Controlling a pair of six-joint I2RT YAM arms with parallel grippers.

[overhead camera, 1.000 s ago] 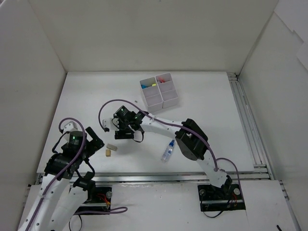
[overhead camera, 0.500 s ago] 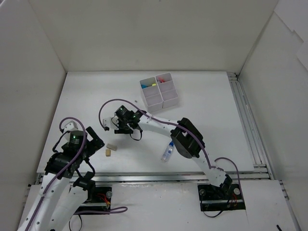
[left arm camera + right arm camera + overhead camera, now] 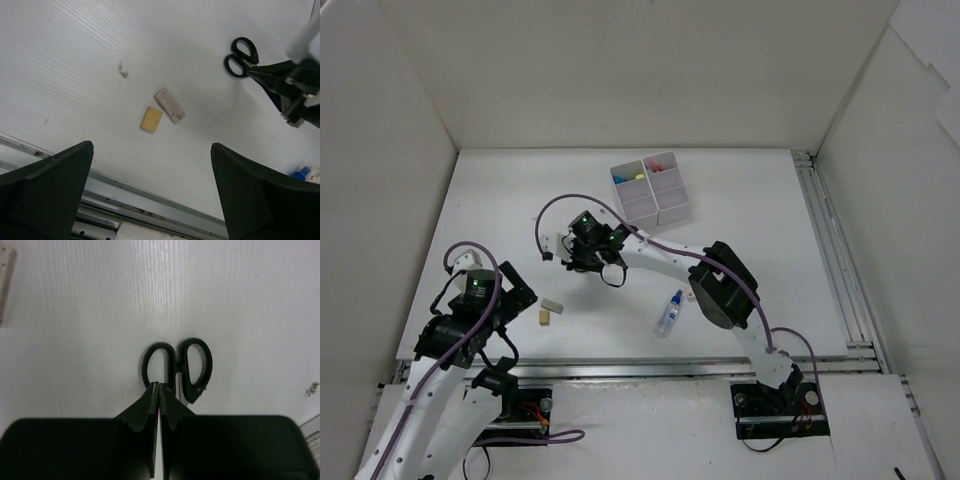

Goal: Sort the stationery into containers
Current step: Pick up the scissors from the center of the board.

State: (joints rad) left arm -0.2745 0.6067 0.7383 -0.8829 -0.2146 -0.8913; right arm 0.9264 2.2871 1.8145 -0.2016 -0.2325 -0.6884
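Note:
Black-handled scissors [image 3: 549, 252] [image 3: 239, 57] [image 3: 176, 365] are at the table's middle left. My right gripper [image 3: 563, 255] [image 3: 159, 386] [image 3: 270, 80] is shut at the base of their handles, and the blades are hidden under its fingers. A beige eraser [image 3: 546, 317] [image 3: 151, 119] and a whitish eraser [image 3: 552, 304] [image 3: 169, 105] lie side by side in front of my left gripper [image 3: 512, 287] [image 3: 151, 146]. That gripper is open and holds nothing. The white containers [image 3: 655, 190] stand further back, with blue, yellow and red items inside.
A blue-capped bottle [image 3: 669, 313] [image 3: 301, 173] lies near the table's front edge, right of the erasers. A metal rail [image 3: 125, 185] runs along the front edge, and another rail [image 3: 830, 250] runs down the right side. White walls enclose the table.
My right gripper has closed from wide open to shut at the scissors. The left arm has not moved.

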